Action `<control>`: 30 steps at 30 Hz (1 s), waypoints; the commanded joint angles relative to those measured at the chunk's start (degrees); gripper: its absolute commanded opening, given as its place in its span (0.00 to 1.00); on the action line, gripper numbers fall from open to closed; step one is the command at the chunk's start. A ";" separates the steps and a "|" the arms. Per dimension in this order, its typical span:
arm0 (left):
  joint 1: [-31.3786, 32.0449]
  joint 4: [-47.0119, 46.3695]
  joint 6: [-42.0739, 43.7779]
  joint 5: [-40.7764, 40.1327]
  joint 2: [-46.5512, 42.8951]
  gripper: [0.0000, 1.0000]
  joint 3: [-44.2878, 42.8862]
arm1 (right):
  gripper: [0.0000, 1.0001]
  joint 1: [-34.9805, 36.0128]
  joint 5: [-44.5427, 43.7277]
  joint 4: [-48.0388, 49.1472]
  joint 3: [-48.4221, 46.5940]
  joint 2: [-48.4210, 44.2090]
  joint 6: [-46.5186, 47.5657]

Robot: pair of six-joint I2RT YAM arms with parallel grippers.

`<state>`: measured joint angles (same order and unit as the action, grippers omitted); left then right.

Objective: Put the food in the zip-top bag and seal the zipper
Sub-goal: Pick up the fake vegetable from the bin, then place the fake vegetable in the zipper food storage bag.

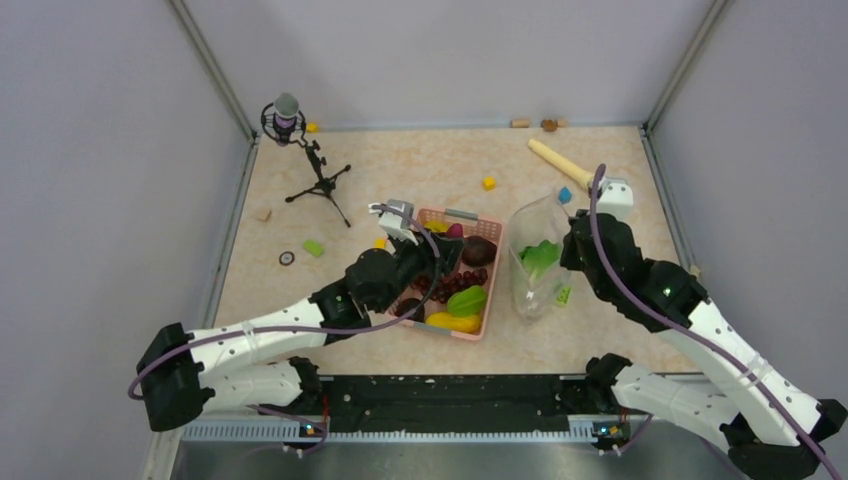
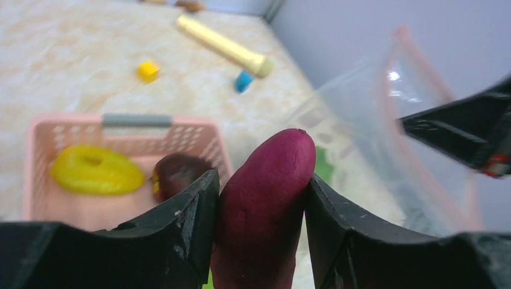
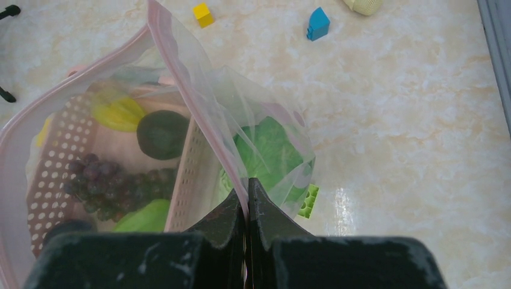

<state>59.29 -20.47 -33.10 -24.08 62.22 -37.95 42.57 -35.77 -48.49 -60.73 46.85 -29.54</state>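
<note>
My left gripper (image 2: 262, 177) is shut on the magenta sweet potato (image 2: 265, 198), which stands up between the jaws above the pink basket (image 1: 492, 285). The basket holds a yellow fruit (image 2: 96, 170), a dark purple-brown piece (image 2: 178, 171), dark grapes (image 3: 108, 183) and a green pod (image 1: 467, 300). Right of the basket, the clear zip-top bag (image 1: 535, 265) stands with its mouth open, and the green-white lettuce (image 3: 268, 150) lies inside it. My right gripper (image 3: 247, 183) is shut on the bag's rim at the pinkish zipper (image 3: 181, 78) and holds it up.
A microphone on a tripod (image 1: 288, 120) stands at the back left. A beige rolling pin (image 1: 558, 160), a yellow block (image 1: 488, 183) and a blue block (image 1: 565, 195) lie behind the bag. A green brick (image 3: 308, 201) rests against the bag's foot. Walls enclose the table.
</note>
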 commanded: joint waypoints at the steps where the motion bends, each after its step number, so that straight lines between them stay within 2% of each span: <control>1: 0.02 -8.86 9.38 13.47 -2.22 0.00 -5.75 | 0.00 -0.03 -0.90 0.76 0.13 -1.61 0.68; 8: -0.04 -9.89 14.02 26.20 2.91 0.00 -15.50 | 0.00 -0.03 -0.93 0.77 0.06 -1.75 0.58; 13: -0.05 -13.15 12.80 31.93 9.74 0.00 -21.45 | 0.00 -0.04 -1.27 0.93 0.15 -2.06 0.63; 18: -0.05 -20.45 11.29 33.55 16.94 0.00 -25.30 | 0.00 -0.03 -0.68 1.03 0.26 -1.86 0.73; 30: 0.05 -23.47 8.07 34.96 28.11 0.00 -32.41 | 0.00 -0.08 -0.57 1.12 0.57 -2.26 0.67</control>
<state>59.29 -38.06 -23.05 9.89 88.86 -67.40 42.57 -36.01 -48.40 -60.36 45.30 -29.54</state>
